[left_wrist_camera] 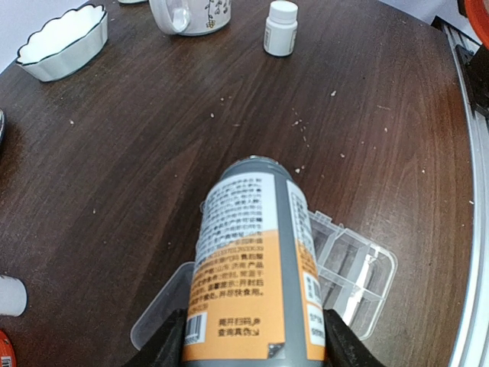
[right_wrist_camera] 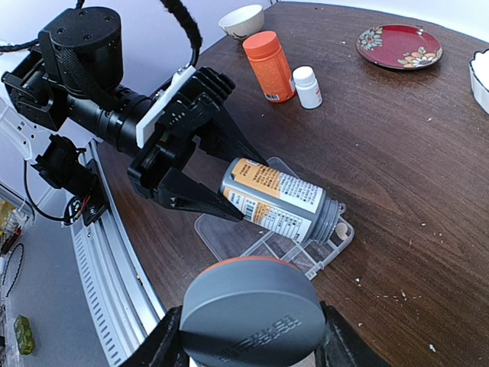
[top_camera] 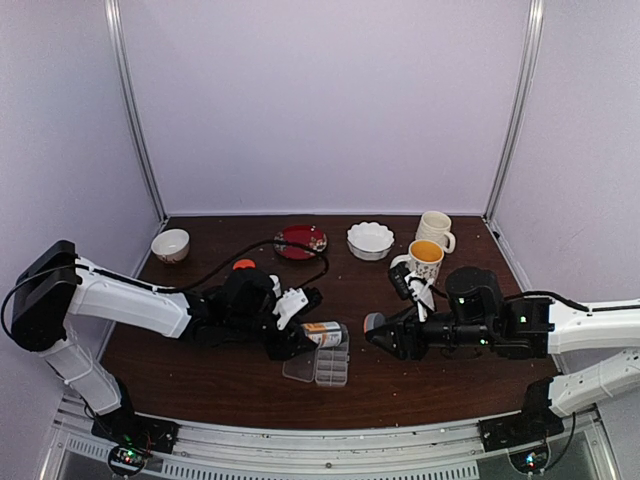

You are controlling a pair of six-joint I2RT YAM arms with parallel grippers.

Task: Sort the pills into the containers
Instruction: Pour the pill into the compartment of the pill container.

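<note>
My left gripper (top_camera: 298, 338) is shut on a grey bottle (left_wrist_camera: 256, 267) with an orange and white label. It holds the bottle on its side, open mouth low over the clear pill box (top_camera: 330, 366). The pill box lies open on the table under the bottle (left_wrist_camera: 357, 267), lid flat to the left. One beige pill (right_wrist_camera: 342, 229) lies in the end cell below the bottle mouth. My right gripper (right_wrist_camera: 248, 340) is shut on the bottle's grey cap (right_wrist_camera: 252, 317) and holds it off the table, right of the box (top_camera: 374, 326).
An orange bottle (right_wrist_camera: 269, 66) and a small white bottle (right_wrist_camera: 308, 86) stand behind the left arm. Another white bottle (left_wrist_camera: 280, 27) stands by two mugs (top_camera: 428, 245). A red plate (top_camera: 300, 241), a white scalloped bowl (top_camera: 370, 240) and a small bowl (top_camera: 170, 245) sit at the back. Crumbs dot the table.
</note>
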